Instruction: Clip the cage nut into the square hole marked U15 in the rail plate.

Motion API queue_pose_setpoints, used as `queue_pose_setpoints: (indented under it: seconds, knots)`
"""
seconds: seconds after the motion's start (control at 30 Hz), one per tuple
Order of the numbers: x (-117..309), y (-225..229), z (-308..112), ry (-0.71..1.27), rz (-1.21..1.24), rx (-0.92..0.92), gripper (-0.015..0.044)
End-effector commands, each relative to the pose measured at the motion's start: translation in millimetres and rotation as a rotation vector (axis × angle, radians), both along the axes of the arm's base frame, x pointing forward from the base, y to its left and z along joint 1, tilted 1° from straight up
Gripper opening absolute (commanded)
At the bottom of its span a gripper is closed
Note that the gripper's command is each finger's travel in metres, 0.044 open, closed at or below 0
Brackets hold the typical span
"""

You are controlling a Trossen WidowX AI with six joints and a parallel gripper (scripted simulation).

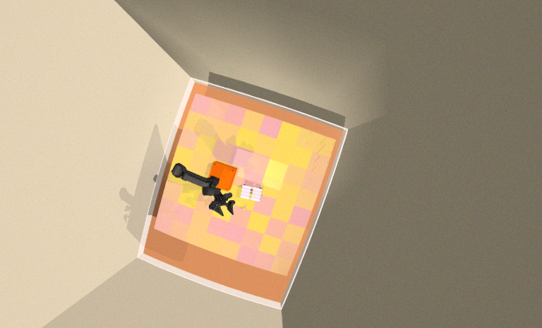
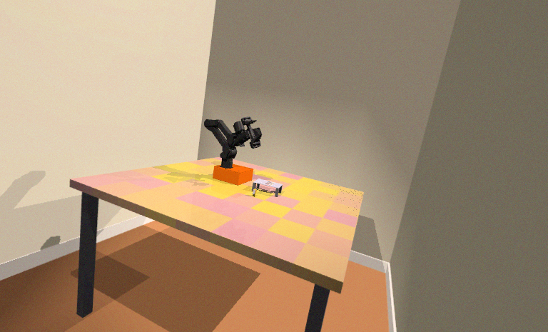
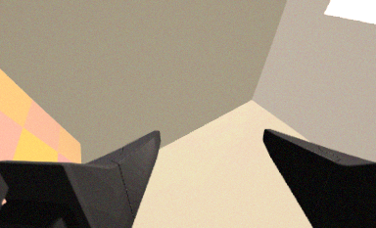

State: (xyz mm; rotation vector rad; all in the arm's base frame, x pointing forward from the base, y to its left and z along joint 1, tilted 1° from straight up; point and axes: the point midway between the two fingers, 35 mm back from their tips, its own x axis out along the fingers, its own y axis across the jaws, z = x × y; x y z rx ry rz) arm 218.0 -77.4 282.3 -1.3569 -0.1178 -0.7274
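The rail plate (image 1: 245, 192) (image 2: 275, 185) is a small pale raised plate on dark legs, with small dark marks along its middle. The marking U15 is too small to read. A tiny light and dark thing, apparently the cage nut (image 1: 243, 207) (image 2: 253, 195), is on the table just beside the plate, near one of its legs; its wings cannot be made out. My gripper (image 1: 228, 214) (image 2: 257, 133) (image 3: 211, 135) is open, with nothing between its fingers. It is high above the table, off to one side of the plate and nut. The wrist view shows neither the plate nor the nut.
The orange base block (image 1: 224, 173) (image 2: 232, 175) carries the black arm and stands close to the plate. The table (image 1: 257, 222) (image 2: 270, 208) (image 3: 36, 146) has a pink, yellow and orange checked top. Walls rise beyond its edges.
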Motion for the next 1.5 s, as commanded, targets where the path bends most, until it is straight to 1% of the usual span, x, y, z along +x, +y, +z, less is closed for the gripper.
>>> queue_pose_setpoints:
  seconds: [0.0, 0.03, 0.23, 0.33, 0.43, 0.63, 0.77, 0.87, 0.93, 1.33, 1.47]
  knots:
    - [2.5, -0.5, -0.8, 0.011, 0.003, 0.006, 0.0426]
    - [9.9, -2.1, -3.2, 0.042, 0.011, 0.025, 0.044]
    - [81.7, -22.3, -48.7, 0.406, 0.071, 0.295, 0.044]
    - [105.6, -32.7, -80.7, 0.584, 0.068, 0.465, 0.044]
    - [119.9, -41.9, -115.1, 0.753, 0.041, 0.652, 0.044]
    - [121.6, -53.7, -180.9, 1.059, -0.097, 1.061, 0.044]
    - [107.3, -55.8, -215.6, 1.235, -0.257, 1.344, 0.044]
    - [92.6, -54.8, -233.1, 1.345, -0.406, 1.542, 0.044]
    - [88.9, -54.3, -236.2, 1.369, -0.445, 1.586, 0.044]
    - [88.9, -54.3, -236.2, 1.369, -0.445, 1.586, 0.044]
    - [88.9, -54.3, -236.2, 1.369, -0.445, 1.586, 0.0335]
